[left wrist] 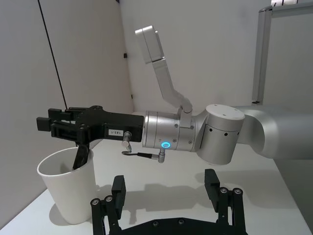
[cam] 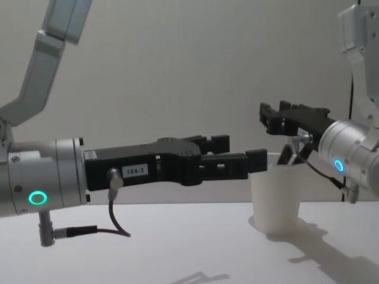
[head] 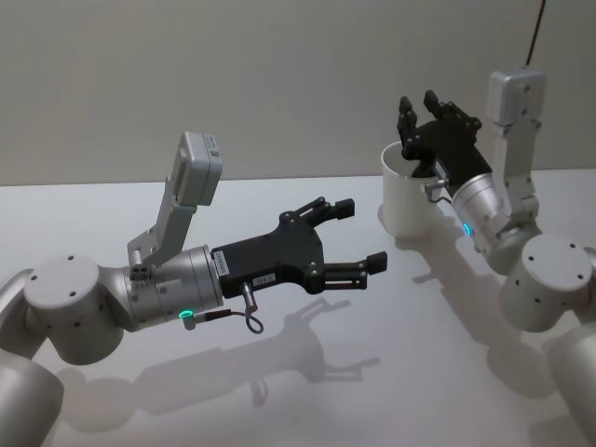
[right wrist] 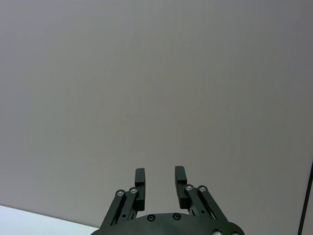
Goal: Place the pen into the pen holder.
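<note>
Head view, from the left: the left hand [head: 361, 235], black with two linked fingers on a silver arm, is held level above the white counter [head: 307, 391] with its fingers spread wide and nothing between them, pointing toward the plain white paper cup serving as the pen holder [head: 407, 200], which stands upright farther back and to the right. A dark slim thing, seemingly the pen [left wrist: 79, 156], leans inside the cup against its wall, its upper end sticking out past the rolled rim; the left wrist view shows this most plainly. The right hand [head: 424, 110] hangs just above the cup's mouth, reaching in from the right, its fingers parted and clear of the pen; the right wrist view shows a gap between them with only the grey wall beyond. Seen from the chest, the left hand's fingertips sit near the cup's rim.
</note>
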`<action>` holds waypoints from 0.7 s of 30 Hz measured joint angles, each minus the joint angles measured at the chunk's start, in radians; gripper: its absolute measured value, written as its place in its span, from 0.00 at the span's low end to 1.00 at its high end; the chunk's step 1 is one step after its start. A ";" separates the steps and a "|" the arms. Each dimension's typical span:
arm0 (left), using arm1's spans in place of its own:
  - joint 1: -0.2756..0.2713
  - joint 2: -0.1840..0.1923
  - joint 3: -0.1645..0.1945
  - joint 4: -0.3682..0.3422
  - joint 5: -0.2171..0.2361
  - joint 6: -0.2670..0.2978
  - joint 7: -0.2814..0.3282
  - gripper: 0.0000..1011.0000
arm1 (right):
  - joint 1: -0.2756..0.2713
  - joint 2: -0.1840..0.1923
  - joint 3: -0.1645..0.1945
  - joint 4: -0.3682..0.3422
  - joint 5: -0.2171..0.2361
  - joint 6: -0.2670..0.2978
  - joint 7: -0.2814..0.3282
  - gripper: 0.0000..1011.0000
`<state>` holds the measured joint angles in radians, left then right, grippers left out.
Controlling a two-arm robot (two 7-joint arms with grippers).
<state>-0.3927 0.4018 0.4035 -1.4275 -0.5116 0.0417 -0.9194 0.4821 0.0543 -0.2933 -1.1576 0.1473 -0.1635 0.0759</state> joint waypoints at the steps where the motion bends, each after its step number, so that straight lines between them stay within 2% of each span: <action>1: 0.000 0.000 0.000 0.000 0.000 0.000 0.000 0.99 | 0.001 -0.001 0.000 0.003 0.000 0.002 0.000 0.36; 3: 0.000 0.000 0.000 0.000 0.000 0.000 0.000 0.99 | 0.002 -0.002 -0.001 0.005 0.000 0.004 0.000 0.40; 11: 0.000 0.000 0.000 0.000 0.000 0.000 0.000 0.99 | 0.006 -0.005 -0.002 0.013 0.001 0.010 -0.001 0.68; 14: 0.000 0.000 0.000 0.000 0.000 0.000 0.000 0.99 | 0.006 -0.005 -0.002 0.013 0.001 0.010 -0.001 0.73; 15: 0.000 0.000 0.000 0.000 0.000 0.000 0.000 0.99 | 0.005 -0.005 -0.002 0.011 0.002 0.010 0.000 0.79; 20: 0.000 0.000 0.000 0.000 0.000 0.000 0.000 0.99 | -0.005 0.000 0.000 -0.013 0.010 0.010 0.003 0.93; 21: 0.000 0.000 0.000 0.000 0.000 0.000 0.000 0.99 | -0.008 0.001 0.001 -0.018 0.012 0.010 0.004 0.93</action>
<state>-0.3927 0.4018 0.4035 -1.4275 -0.5116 0.0417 -0.9195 0.4746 0.0549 -0.2923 -1.1753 0.1594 -0.1531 0.0798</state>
